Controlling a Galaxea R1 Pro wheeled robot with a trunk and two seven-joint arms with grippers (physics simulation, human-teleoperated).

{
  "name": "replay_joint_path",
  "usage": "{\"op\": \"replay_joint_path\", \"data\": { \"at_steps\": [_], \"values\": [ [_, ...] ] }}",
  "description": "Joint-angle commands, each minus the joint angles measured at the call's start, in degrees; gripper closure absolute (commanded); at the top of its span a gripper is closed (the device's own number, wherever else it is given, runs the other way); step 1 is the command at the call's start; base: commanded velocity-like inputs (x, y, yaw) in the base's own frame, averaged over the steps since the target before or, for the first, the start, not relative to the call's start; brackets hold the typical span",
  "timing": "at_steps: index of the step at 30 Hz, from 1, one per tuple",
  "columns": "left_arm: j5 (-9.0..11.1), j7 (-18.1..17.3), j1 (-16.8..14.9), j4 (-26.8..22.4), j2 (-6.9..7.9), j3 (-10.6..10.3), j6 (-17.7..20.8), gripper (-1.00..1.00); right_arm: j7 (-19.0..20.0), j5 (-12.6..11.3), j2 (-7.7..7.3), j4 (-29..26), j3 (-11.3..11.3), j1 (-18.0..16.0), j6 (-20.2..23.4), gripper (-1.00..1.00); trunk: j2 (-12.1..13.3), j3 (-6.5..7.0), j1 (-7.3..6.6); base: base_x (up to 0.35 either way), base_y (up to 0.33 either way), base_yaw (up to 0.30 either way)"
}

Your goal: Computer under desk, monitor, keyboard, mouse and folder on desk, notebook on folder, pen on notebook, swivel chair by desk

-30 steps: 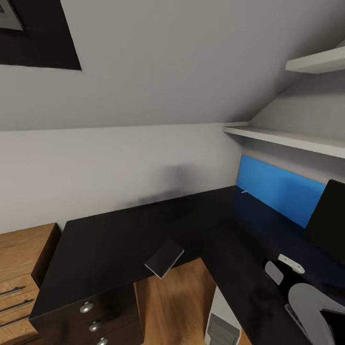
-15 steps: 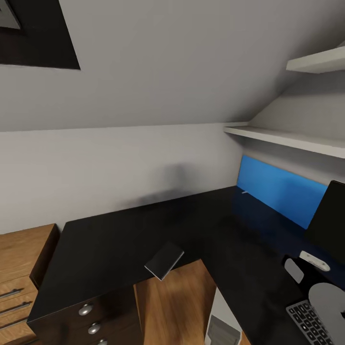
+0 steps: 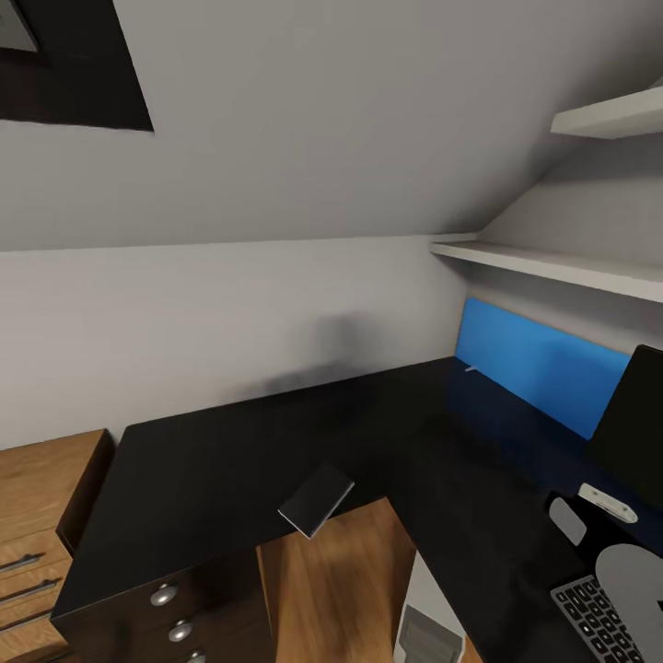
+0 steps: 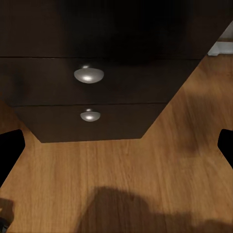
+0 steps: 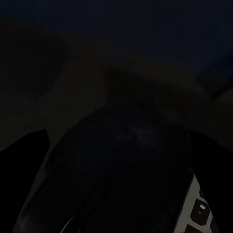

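Black counter (image 3: 239,460) and notebook (image 3: 316,498) lie unchanged; beside the keyboard (image 3: 599,615) my right pincer has barely shifted, its grip untellable. My left pincer (image 4: 116,145) gapes wide.

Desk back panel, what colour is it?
Bright blue; the back panel stands behind the matte black desk top, clearest in the head view.

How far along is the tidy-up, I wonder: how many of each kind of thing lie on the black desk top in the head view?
Notebook: 1
Monitor: 1
Keyboard: 1
Small whitish stick by the blue panel, likely the pen: 1
Total: 4 on the desk
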Motion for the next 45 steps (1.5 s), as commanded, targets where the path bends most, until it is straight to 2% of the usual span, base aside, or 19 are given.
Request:
{"op": "replay_joint_path", "data": {
  "at_steps": [1, 29, 35, 45],
  "values": [
    [0.4, 0.2, 0.0, -0.1, 0.03, -0.1, -0.1, -1.0, -0.3, -0.4, 0.0, -0.1, 0.1, 0.0, 0.3, 1.0, -0.5, -0.25, 0.24, 0.0, 0.0, 0.0],
    [0.2, 0.1, 0.0, 0.0, 0.03, -0.3, -0.1, -1.0, -0.2, -0.4, 0.17, -0.1, 0.2, 0.0, 0.3, 1.0, -11.7, -5.28, 6.39, 0.0, 0.0, 0.0],
    [0.2, 0.1, 0.0, 0.0, 0.03, -0.3, -0.1, -1.0, 0.0, -0.3, 0.56, -0.2, 0.3, 0.0, 1.5, 1.0, -14.1, -6.35, 7.7, 0.0, 0.0, 0.0],
    [0.2, 0.1, 0.0, 0.0, 0.03, -0.4, -0.1, -1.0, -0.1, -0.2, 0.98, -0.3, 0.3, 0.0, 1.9, 1.0, -14.1, -6.35, 7.7, 0.0, 0.0, 0.0]
  ]
}}
